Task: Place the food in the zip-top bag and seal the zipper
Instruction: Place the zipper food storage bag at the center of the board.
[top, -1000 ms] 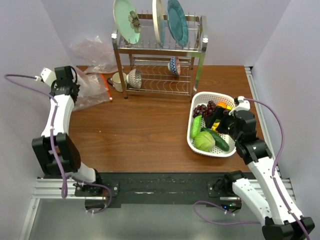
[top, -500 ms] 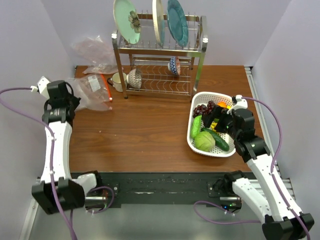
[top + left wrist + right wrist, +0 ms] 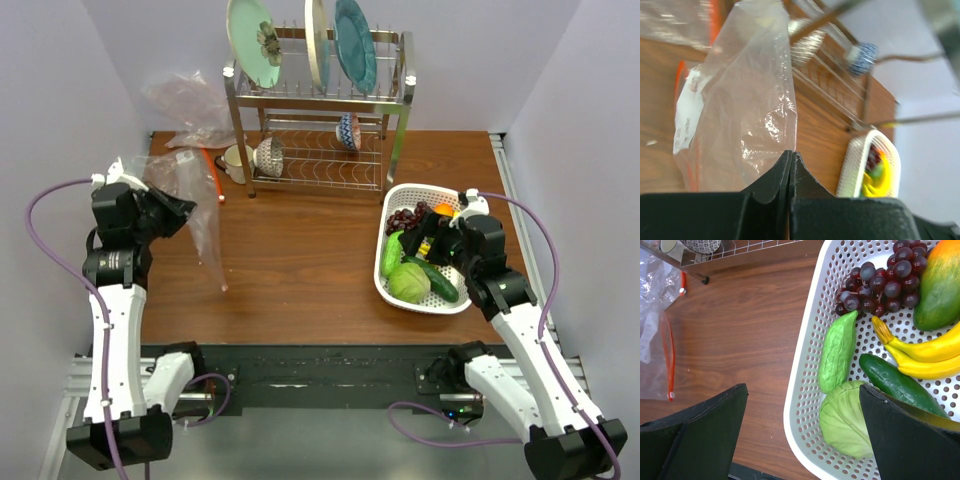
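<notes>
My left gripper (image 3: 168, 214) is shut on one edge of the clear zip-top bag (image 3: 197, 222) and holds it off the table at the left. The bag hangs down to the right, and reaches up and to the left from the fingers in the left wrist view (image 3: 755, 100). Its orange-red zipper (image 3: 671, 360) runs along the hanging edge. My right gripper (image 3: 802, 390) is open and empty over the left rim of the white basket (image 3: 801, 375). The basket holds the cabbage (image 3: 845, 422), a light green cucumber (image 3: 837, 352), a dark cucumber (image 3: 895, 382), bananas (image 3: 925, 352), grapes (image 3: 885, 285) and an orange-green fruit (image 3: 940, 285).
A metal dish rack (image 3: 320, 120) with plates and bowls stands at the back centre, a mug (image 3: 232, 158) beside it. Crumpled plastic lies at the back left. Walls close both sides.
My left arm has moved to the right and lifted the zip-top bag off the table. The right gripper has barely moved over the basket.
</notes>
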You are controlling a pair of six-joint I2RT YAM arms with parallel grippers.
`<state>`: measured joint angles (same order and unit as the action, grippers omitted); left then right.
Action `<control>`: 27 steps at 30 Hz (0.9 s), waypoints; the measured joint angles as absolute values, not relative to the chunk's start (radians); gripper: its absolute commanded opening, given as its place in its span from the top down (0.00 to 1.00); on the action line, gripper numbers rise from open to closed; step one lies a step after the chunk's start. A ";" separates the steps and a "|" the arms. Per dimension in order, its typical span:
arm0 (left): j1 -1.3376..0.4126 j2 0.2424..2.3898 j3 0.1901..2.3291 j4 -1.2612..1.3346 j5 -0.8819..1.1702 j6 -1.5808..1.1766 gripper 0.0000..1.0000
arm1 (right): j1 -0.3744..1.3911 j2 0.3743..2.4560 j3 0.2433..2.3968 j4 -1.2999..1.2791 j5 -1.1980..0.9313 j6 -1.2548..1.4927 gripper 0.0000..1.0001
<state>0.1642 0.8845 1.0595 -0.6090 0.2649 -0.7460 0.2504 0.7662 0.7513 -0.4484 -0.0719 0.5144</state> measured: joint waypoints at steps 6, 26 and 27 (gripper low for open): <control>-0.010 0.923 1.127 -0.476 0.376 -0.825 1.00 | 0.250 0.766 0.751 -0.448 -0.072 0.529 0.03; -0.245 1.104 1.092 -0.659 -0.051 -0.657 0.00 | 0.250 0.786 0.745 -0.448 -0.090 0.545 0.03; -0.282 1.117 1.092 -0.656 -0.067 -0.649 0.01 | 0.250 0.787 0.745 -0.449 -0.092 0.542 0.03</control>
<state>-0.2825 1.1172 1.0916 -0.6559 -0.0669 -0.6491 0.2504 0.7868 0.7448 -0.4488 -0.0917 0.5419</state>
